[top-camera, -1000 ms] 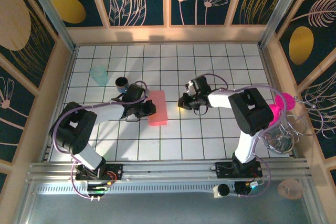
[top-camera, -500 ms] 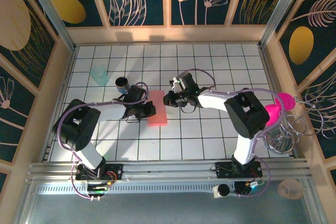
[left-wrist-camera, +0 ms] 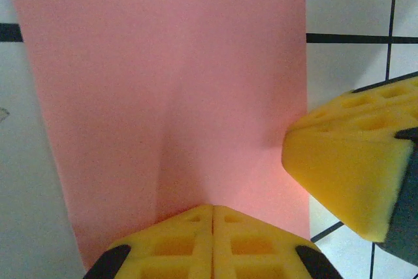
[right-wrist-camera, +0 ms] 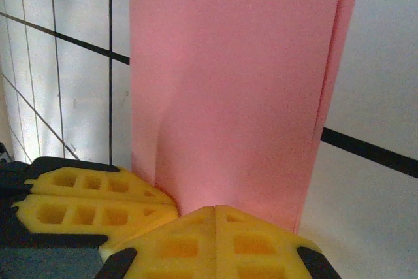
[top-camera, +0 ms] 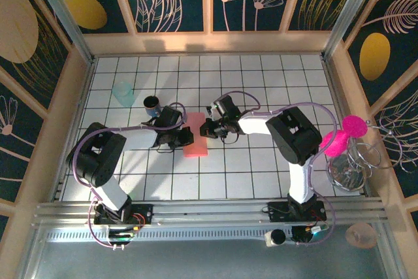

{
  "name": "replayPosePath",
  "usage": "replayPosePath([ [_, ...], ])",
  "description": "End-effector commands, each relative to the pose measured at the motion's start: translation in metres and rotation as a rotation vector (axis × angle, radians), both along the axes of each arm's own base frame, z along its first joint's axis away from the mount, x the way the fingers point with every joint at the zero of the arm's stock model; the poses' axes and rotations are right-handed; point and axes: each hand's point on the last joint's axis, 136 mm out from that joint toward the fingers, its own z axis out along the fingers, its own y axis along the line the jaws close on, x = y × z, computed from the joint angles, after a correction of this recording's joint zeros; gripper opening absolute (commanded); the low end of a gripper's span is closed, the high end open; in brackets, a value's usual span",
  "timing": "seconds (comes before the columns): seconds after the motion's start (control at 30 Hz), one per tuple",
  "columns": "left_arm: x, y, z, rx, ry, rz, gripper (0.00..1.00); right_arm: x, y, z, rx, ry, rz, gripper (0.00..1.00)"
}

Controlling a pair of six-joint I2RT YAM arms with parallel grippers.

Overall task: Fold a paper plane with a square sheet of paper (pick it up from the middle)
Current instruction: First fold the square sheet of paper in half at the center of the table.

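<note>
Top external: folded sheet (top-camera: pixel 196 145) long axis near-far; left end effector (top-camera: pixel 187 137), right end effector (top-camera: pixel 206 129) closed, tips seemingly pressing opposite edges.

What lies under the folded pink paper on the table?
The pink paper lies on the white tiled table; black grid lines run under its edges. The part directly beneath is covered and cannot be seen.

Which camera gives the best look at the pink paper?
The top camera: it shows nearly the whole pink paper as a narrow strip lying on the table. Both wrist cameras show only part of it up close, with a soft ridge.
</note>
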Motion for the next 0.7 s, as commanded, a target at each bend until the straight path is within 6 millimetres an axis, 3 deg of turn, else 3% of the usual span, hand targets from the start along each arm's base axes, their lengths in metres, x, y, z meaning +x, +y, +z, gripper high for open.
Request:
replayPosePath([
  [0.0, -0.003, 0.005, -0.008, 0.042, 0.022, -0.009, 0.09, -0.002, 0.000, -0.013, -0.041, 0.039, -0.005, 0.00],
  [0.17, -0.001, 0.002, -0.003, 0.028, 0.013, -0.011, 0.10, -0.005, -0.019, -0.043, -0.173, 0.074, -0.026, 0.00],
  [0.3, 0.009, -0.010, 0.029, -0.055, -0.045, -0.004, 0.14, -0.006, -0.046, -0.060, -0.305, 0.077, -0.046, 0.00],
  [0.47, 0.021, -0.024, 0.071, -0.171, -0.132, 0.006, 0.18, -0.002, -0.085, -0.059, -0.392, 0.052, -0.075, 0.00],
  [0.57, 0.020, -0.031, 0.074, -0.219, -0.125, -0.001, 0.18, 0.003, -0.099, -0.052, -0.387, 0.028, -0.080, 0.00],
  [0.67, 0.020, -0.042, 0.072, -0.280, -0.102, -0.019, 0.18, 0.002, -0.096, -0.049, -0.363, 0.026, -0.059, 0.00],
])
